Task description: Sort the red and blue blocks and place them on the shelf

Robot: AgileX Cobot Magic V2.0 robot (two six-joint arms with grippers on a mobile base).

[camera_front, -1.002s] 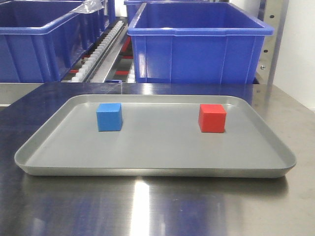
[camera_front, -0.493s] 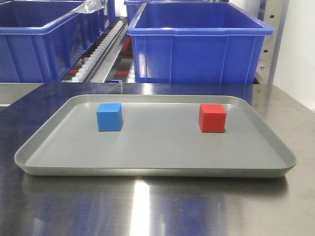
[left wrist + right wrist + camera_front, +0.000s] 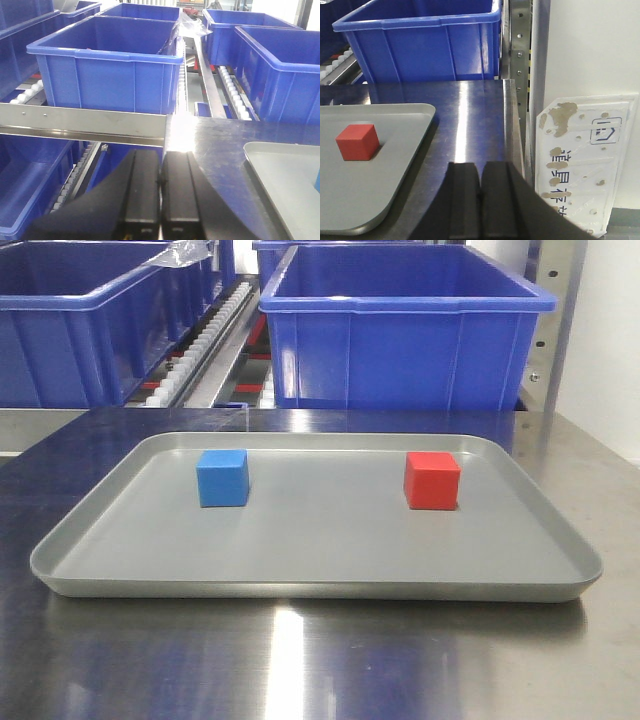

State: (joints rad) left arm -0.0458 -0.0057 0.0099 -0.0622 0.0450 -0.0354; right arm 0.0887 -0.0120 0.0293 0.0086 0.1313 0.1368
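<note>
The red block and the blue block sit well apart on the grey tray, red toward its right side and blue toward its left, both in its far half. The tray lies on the steel tabletop, in front of the shelf that carries the blue bins. The left gripper and the right gripper each have their jaws pressed together, holding nothing, away from both blocks.
</note>
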